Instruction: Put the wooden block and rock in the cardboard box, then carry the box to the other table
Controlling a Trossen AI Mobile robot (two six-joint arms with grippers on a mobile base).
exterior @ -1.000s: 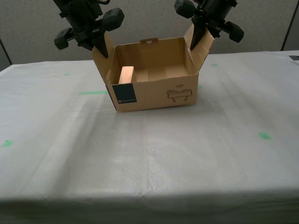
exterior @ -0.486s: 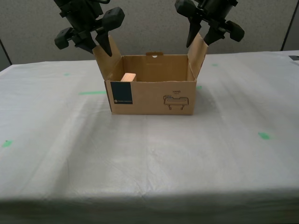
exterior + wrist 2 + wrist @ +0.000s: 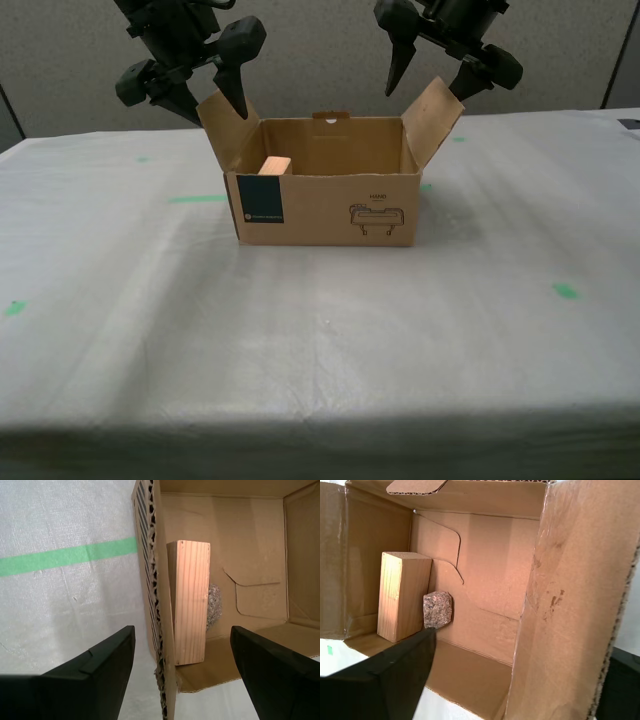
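Note:
The cardboard box [image 3: 330, 205] stands flat on the other table [image 3: 320, 330], its grey covering wrinkled. Inside it, at the end toward the exterior view's left, the wooden block [image 3: 274, 165] stands against the wall. The wrist views show the block [image 3: 189, 605] [image 3: 402, 595] with the rock [image 3: 214, 605] [image 3: 438, 610] touching its side. My second gripper [image 3: 208, 100] [image 3: 182, 645] is open, its fingers on either side of the flap on the exterior view's left. Open too, my first gripper [image 3: 430, 85] [image 3: 527, 645] straddles the opposite flap [image 3: 435, 110].
A green tape stripe [image 3: 198, 198] [image 3: 65, 557] lies on the covering beside the box. Small green marks [image 3: 566, 291] dot the table elsewhere. A grey partition wall stands behind the table. The table's front edge runs along the bottom of the exterior view.
Earlier the box hung tilted from both shut grippers. It then came down flat on the table. Both grippers have since opened, and the side flaps have splayed outward.

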